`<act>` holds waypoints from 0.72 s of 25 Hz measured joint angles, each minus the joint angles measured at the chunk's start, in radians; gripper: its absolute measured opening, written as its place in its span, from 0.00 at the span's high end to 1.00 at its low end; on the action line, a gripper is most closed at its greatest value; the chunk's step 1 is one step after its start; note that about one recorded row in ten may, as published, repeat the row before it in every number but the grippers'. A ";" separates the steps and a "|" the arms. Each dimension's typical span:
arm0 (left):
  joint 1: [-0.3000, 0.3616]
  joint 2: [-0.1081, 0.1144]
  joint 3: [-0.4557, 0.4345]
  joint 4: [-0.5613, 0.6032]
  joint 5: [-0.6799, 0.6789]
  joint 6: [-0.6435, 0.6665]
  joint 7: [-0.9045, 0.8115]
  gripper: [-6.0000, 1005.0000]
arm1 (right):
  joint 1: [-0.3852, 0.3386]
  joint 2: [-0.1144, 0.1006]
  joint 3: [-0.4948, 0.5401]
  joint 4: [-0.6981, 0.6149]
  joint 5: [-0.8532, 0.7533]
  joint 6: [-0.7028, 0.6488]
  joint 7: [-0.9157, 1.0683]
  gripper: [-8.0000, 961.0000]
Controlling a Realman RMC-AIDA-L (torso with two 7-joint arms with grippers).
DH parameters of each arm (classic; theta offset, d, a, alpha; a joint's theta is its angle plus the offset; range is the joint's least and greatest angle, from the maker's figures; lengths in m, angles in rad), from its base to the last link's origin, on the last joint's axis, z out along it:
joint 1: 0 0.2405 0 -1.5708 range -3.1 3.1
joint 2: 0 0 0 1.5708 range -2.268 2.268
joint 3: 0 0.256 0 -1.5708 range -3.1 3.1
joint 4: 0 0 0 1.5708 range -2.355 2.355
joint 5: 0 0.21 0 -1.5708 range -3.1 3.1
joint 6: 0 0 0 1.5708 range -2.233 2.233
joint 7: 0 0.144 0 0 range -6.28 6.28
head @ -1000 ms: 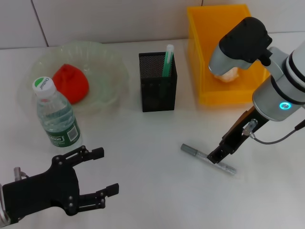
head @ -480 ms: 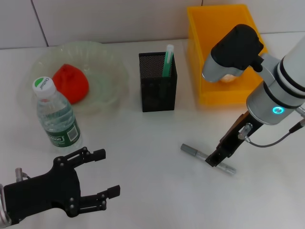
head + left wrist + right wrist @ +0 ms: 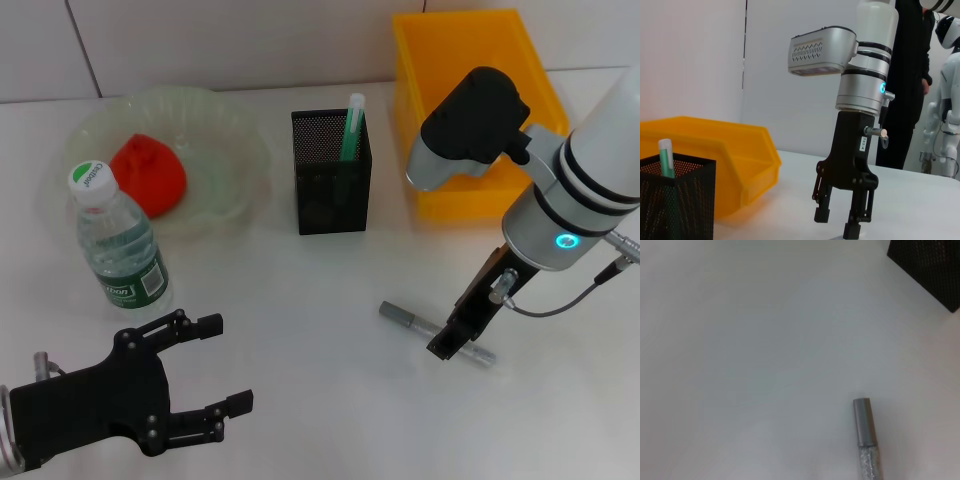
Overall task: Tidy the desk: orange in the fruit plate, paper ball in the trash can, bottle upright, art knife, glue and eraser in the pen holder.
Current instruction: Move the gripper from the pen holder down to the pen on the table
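The right hand [image 3: 449,343] is seen down low over the white worktop [image 3: 320,290], fingers spread apart with a visible gap in the left wrist view, straddling the silver stick (looks like the glue or art knife, can't be told which) [image 3: 436,332] that lies flat on the worktop, well in front of the yellow bin [image 3: 440,50]. No pinch on it is shown. In the right wrist view the stick's grey cap end [image 3: 863,422] is seen lying on bare worktop, with a corner of the black mesh pen holder [image 3: 932,265] far off. The pen holder [image 3: 331,172] is parked mid-worktop with a green-and-white pen-like thing [image 3: 351,125] standing in it. The orange [image 3: 148,175] (looks pretty red tbh) is sat in the clear fruit plate [image 3: 225,130], and the water bottle [image 3: 117,240] is stood upright just in front of the plate. The left hand [image 3: 205,372] is held idle at the near left corner, fingers spread wide, nothing in it
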 joint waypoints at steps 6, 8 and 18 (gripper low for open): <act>0.001 0.001 0.001 0.000 0.000 0.000 0.000 0.13 | 0.001 -0.001 -0.023 0.002 -0.012 0.005 -0.003 0.27; 0.001 0.001 0.001 0.000 0.000 0.000 0.000 0.13 | 0.001 -0.001 -0.024 0.004 -0.014 0.006 -0.003 0.27; 0.005 0.002 0.001 0.000 0.000 0.003 0.000 0.13 | 0.002 0.000 -0.038 0.014 -0.015 0.008 -0.004 0.46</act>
